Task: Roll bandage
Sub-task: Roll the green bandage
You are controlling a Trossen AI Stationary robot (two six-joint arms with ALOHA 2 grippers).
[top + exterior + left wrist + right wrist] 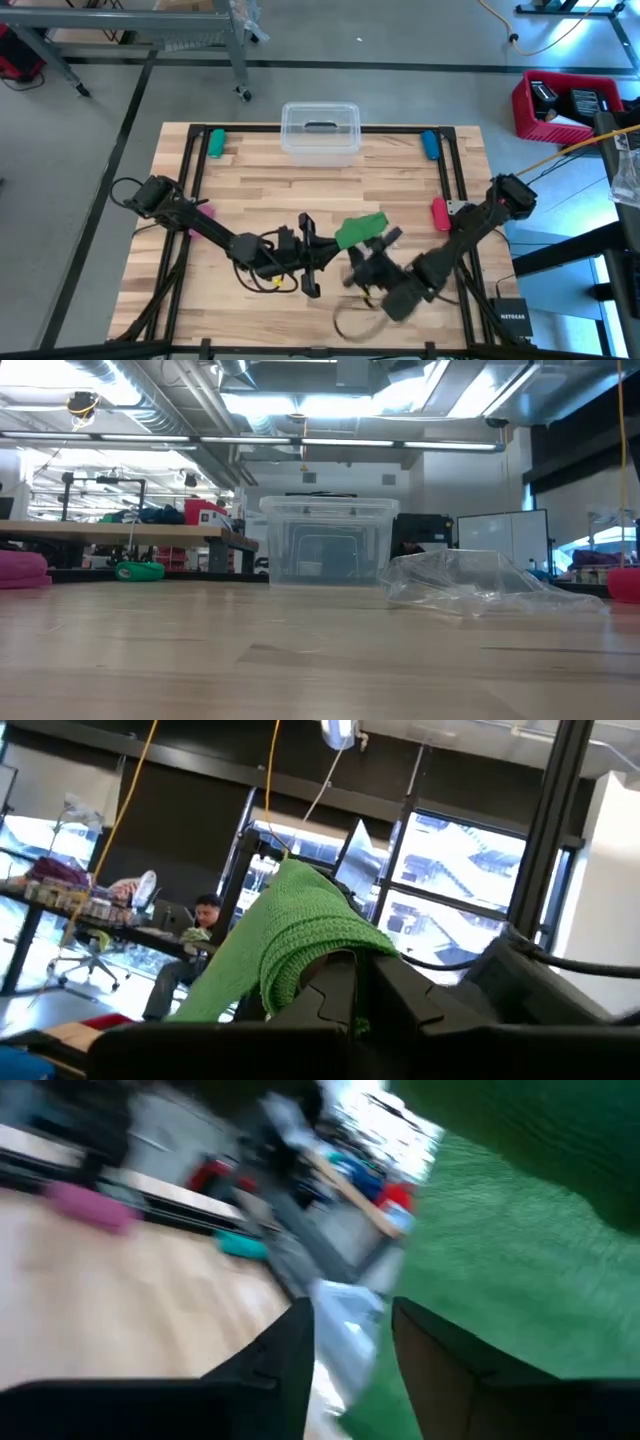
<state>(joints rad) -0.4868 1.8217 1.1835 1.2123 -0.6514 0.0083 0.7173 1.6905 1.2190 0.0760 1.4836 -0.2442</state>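
The bright green bandage (360,228) hangs bunched in the air over the table's near middle; the low view shows none of it on the table. My left gripper (335,245) reaches in from the left, tilted upward, shut on the bandage (300,920). My right gripper (368,258) comes from the right, right next to it. In the right wrist view its fingers (350,1340) stand apart with nothing between them, and the bandage (520,1250) fills the space beside one finger. My left gripper pinches a folded hump of the bandage (330,945) between its shut fingers, several layers thick. The fingers slant upward from the table's left. The cloth arches over the fingertips and runs on away from them, lifted clear of the table. My right gripper: whether a finger touches the bandage cannot be told.
A clear lidded box (320,130) stands at the far middle, a crumpled clear plastic bag (480,585) well in front of it. Small rolls lie by the table's black frame: green (216,143), blue (429,145), pink (205,210) and red (439,212). Loose cables lie near the front edge.
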